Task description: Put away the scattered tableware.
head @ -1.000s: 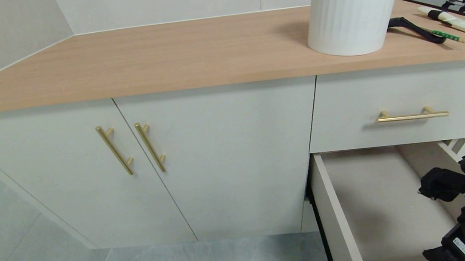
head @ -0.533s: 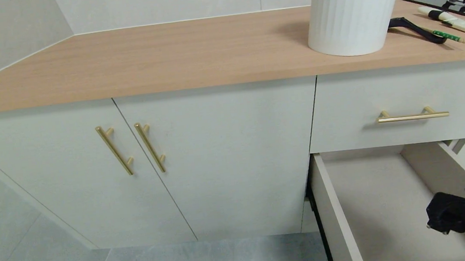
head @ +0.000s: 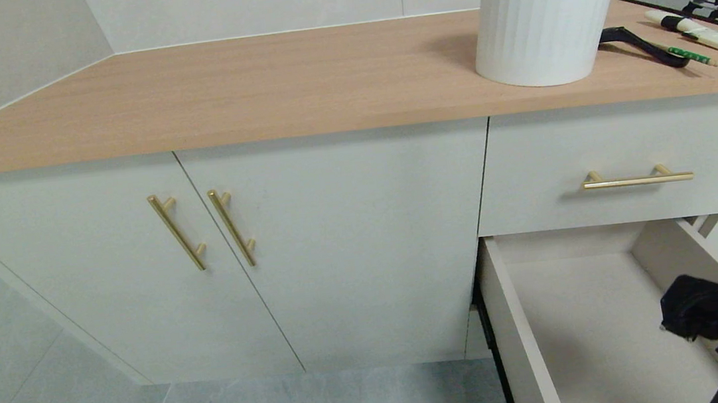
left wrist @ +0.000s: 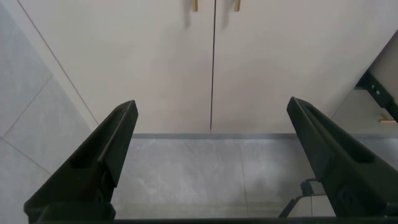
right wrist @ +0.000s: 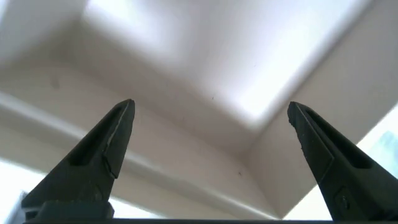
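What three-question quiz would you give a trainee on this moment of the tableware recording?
1. True or false: the lower drawer is shut.
2. Where does the black-handled utensil lie? A) inside the drawer. B) on the countertop, beside the white ribbed container. C) on the floor.
3. Fill in: the right gripper, which is over the lower drawer, has its fingers ____.

Key: 1 false, it is pulled out; 2 B; 3 open.

No legible text, labels, numbers or signs.
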You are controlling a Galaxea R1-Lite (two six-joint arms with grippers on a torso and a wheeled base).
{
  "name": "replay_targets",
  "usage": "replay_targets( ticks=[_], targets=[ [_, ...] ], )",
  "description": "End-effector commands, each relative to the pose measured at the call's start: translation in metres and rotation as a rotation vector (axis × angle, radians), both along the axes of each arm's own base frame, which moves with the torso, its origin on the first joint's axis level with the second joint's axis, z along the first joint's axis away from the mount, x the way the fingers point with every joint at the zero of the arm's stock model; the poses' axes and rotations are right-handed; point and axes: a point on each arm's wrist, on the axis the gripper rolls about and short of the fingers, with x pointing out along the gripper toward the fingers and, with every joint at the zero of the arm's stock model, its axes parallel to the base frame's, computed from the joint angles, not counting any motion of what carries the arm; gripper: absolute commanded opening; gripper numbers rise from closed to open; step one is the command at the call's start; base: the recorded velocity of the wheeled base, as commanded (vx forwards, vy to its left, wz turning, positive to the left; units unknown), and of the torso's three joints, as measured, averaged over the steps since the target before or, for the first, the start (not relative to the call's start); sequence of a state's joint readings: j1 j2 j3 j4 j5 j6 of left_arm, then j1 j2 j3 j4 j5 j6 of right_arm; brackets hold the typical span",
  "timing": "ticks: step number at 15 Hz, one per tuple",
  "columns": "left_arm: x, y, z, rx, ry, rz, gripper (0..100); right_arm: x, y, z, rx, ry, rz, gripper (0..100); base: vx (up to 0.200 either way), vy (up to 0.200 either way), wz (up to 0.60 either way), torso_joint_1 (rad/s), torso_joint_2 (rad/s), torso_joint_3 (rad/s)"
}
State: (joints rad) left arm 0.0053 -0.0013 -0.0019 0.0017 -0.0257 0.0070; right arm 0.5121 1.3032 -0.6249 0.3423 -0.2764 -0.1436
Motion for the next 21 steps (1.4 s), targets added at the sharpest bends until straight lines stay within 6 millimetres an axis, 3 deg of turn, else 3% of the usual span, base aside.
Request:
replay_targets(
  ticks=[1,3,7,13,21],
  targets=[
    [0.000,0.000,0.000,-0.001,0.002,0.000,100,0.011,-0.001,0.028,0.144,-0.153,-0.106,100,0.000,0.000,0.00,0.000,0.00,0.000],
    [0.000,0.000,0.000,-0.001,0.000,0.000,100,0.022,0.003,0.055,0.367,-0.290,-0.249,100,0.000,0.000,0.00,0.000,0.00,0.000],
    [0.000,0.000,0.000,-0.001,0.002,0.000,100,0.023,-0.020,0.088,0.468,-0.421,-0.351,100,0.000,0.000,0.00,0.000,0.00,0.000],
    [0.000,0.000,0.000,0.001,0.001,0.000,100,0.014,-0.043,0.093,0.420,-0.483,-0.336,100,0.000,0.000,0.00,0.000,0.00,0.000],
    [0.000,0.000,0.000,-0.001,0.002,0.000,100,0.009,-0.044,0.095,0.408,-0.499,-0.324,100,0.000,0.000,0.00,0.088,-0.13,-0.132]
  ],
)
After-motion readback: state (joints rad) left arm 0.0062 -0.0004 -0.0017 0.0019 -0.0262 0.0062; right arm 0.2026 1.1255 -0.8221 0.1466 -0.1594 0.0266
